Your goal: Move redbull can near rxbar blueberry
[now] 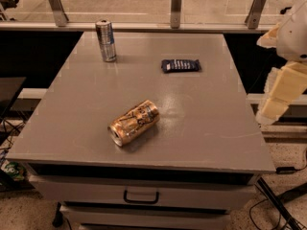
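The redbull can [106,40] stands upright at the far left of the grey table [206,128]. It is slim and silver with dark blue panels. The rxbar blueberry [180,65] lies flat at the far middle-right, a dark navy wrapper with pale lettering, well to the right of the can. My gripper [269,110] hangs at the right edge of the view, beside the table's right side and off its surface. It is far from both things and holds nothing I can see.
A fatter gold can [134,122] lies on its side in the middle of the table, between me and the far objects. A railing with metal posts [176,6] runs behind the table. A drawer with a handle [141,196] sits below the front edge.
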You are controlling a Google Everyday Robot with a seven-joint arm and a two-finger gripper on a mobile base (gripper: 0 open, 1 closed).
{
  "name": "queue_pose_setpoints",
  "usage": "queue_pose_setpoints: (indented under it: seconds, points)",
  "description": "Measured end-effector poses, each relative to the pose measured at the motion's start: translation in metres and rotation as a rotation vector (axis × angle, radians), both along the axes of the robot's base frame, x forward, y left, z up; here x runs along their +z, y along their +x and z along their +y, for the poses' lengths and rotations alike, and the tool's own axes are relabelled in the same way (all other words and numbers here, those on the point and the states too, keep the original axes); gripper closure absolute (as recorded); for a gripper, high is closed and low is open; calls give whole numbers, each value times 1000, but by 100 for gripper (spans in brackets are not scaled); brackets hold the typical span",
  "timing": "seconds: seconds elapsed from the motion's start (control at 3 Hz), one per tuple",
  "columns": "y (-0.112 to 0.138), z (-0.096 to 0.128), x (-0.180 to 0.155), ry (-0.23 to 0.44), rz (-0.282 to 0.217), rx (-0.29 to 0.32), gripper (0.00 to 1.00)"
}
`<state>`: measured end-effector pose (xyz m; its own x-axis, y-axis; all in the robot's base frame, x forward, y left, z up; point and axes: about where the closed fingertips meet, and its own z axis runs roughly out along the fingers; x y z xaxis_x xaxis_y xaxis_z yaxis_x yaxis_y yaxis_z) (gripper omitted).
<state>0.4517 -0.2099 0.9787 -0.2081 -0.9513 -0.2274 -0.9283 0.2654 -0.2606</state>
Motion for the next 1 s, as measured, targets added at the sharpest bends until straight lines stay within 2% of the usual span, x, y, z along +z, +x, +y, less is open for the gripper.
queue_pose_setpoints:
  seconds: [0.33, 0.67, 1.0]
  points:
    - [56, 32, -5, 42, -44, 41, 0]
    - [106, 66, -14, 86, -45, 52, 0]
    - [179, 147, -38, 136, -48, 24, 0]
